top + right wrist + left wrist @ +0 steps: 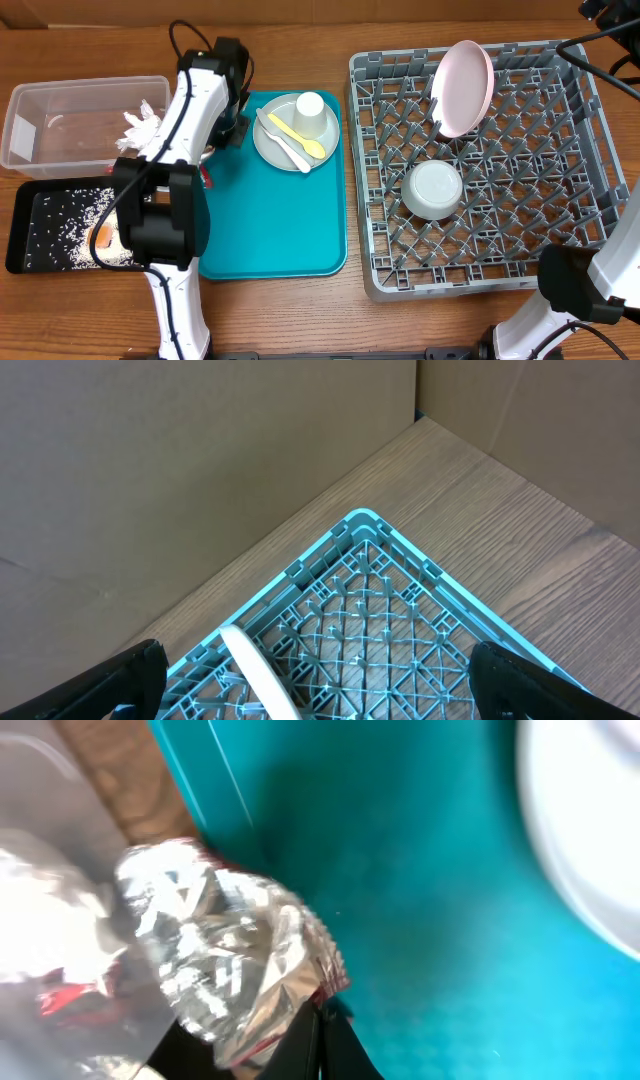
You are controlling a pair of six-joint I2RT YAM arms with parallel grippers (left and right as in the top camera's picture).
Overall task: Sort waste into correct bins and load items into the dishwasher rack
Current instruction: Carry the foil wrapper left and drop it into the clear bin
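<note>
The left gripper (318,1032) is pinching the crinkled silver foil wrapper (225,955) tight at the flat teal plastic tray's (430,920) nine-o'clock edge, likely for lifting toward the clear rectangular plastic tub (30,125) at ten o'clock. The right gripper (325,682) is hovering wide open over the large square grey plastic dishwasher rack (390,610), apparently waiting its turn.

The rack (520,200) sits right of the flat tray (280,220), the tub (60,140) behind the shallow tray (22,230) at left

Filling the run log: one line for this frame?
left hand: shut on foil wrapper | right hand: open above rack | racked: pink plate, bowl
</note>
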